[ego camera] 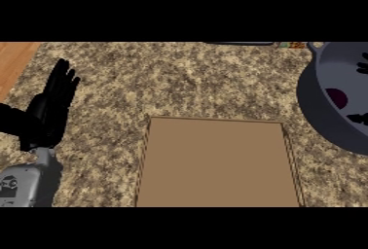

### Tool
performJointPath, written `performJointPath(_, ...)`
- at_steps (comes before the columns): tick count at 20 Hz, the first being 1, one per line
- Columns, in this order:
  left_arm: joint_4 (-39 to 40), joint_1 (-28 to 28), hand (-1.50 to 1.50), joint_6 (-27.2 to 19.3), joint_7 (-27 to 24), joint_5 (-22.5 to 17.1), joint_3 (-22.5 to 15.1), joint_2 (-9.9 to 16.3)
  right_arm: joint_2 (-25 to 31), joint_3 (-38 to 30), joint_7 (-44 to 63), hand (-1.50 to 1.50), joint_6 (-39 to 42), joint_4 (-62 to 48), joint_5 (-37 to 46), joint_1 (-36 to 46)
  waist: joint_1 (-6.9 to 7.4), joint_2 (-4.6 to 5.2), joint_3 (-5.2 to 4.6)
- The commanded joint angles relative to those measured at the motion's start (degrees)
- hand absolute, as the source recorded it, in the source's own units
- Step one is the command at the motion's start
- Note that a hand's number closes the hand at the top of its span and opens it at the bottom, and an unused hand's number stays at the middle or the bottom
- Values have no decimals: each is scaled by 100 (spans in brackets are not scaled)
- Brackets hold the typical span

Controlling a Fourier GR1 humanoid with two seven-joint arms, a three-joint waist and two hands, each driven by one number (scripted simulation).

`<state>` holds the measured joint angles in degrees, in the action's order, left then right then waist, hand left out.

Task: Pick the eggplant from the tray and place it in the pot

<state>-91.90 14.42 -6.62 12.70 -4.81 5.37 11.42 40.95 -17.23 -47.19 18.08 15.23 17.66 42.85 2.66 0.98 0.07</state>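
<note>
The dark purple eggplant (336, 98) lies inside the grey pot (316, 112) at the right edge of the head view. Only black fingertips (362, 66) of my right hand (358, 117) show, over the pot's inside at the frame's edge. They are spread wide and stand apart from the eggplant, holding nothing. The brown tray (215, 165) sits at the lower centre with nothing on it. My left hand (50, 104) rests open at the far left, fingers up, away from the tray and the pot.
The speckled counter (179, 78) stretches between tray and pot. A strip of wood (14, 63) borders it at the upper left. A dark object (241, 43) and a small colourful item (292, 44) sit at the far edge.
</note>
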Motion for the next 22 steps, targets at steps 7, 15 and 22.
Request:
performJointPath(7, -200, -141, 0, 49, 48, -11, -30, 6, 999, -762, 229, -150, 1569, -692, -777, 208, 92, 48, 38)
performJointPath(15, -78, -106, 0, 114, -45, -88, 121, 93, 1550, -854, 181, -150, 2350, -618, -940, -252, -3, 75, 61)
performJointPath(22, -105, -17, 0, 12, 82, -24, 60, 24, 1621, -842, 260, -150, 2344, -407, -998, -385, 11, 87, 75)
